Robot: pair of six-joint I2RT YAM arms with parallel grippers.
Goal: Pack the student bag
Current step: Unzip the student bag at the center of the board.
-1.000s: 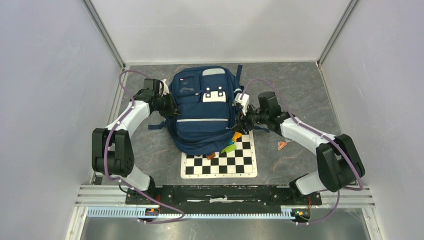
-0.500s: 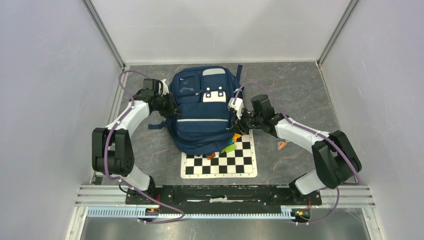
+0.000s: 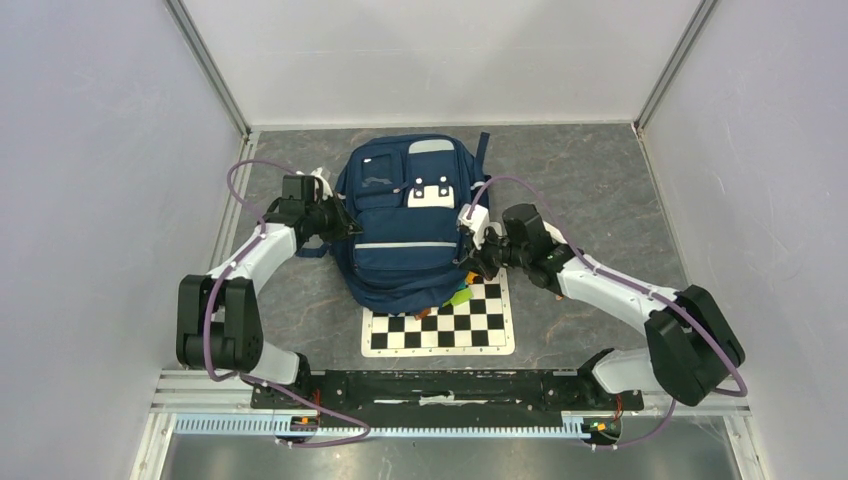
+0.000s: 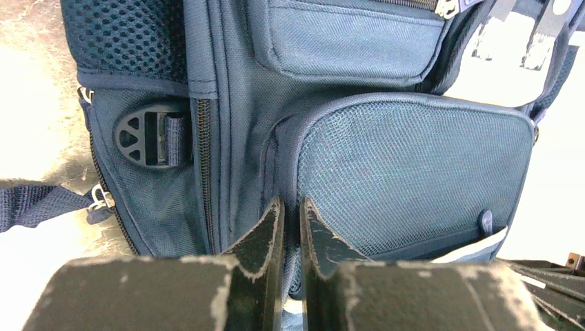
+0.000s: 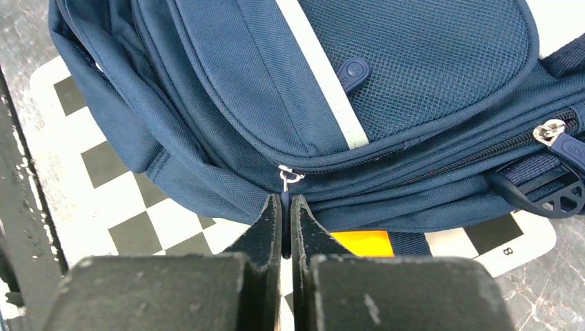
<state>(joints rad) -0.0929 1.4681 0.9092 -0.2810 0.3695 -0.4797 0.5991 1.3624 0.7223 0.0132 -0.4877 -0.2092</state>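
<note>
The student bag (image 3: pixel 405 220), a navy backpack with grey stripes, lies flat in the middle of the table, its lower end over a checkerboard (image 3: pixel 440 328). My left gripper (image 3: pixel 338 222) (image 4: pixel 290 207) is at the bag's left side, shut on a fold of fabric beside the mesh pocket (image 4: pixel 407 172). My right gripper (image 3: pixel 472 250) (image 5: pixel 285 203) is at the bag's right side. It is shut on the blue zip pull (image 5: pixel 285 207) that hangs from a metal ring (image 5: pixel 289 176) on a front pocket zip.
A green piece (image 3: pixel 460 296) and an orange piece (image 5: pixel 362 243) stick out from under the bag onto the checkerboard. Grey walls close in the table on three sides. A black rail (image 3: pixel 440 388) with the arm bases runs along the near edge.
My right gripper has moved in toward the bag and closed on the zip pull. The left arm has drawn slightly nearer and the bag has shifted a little.
</note>
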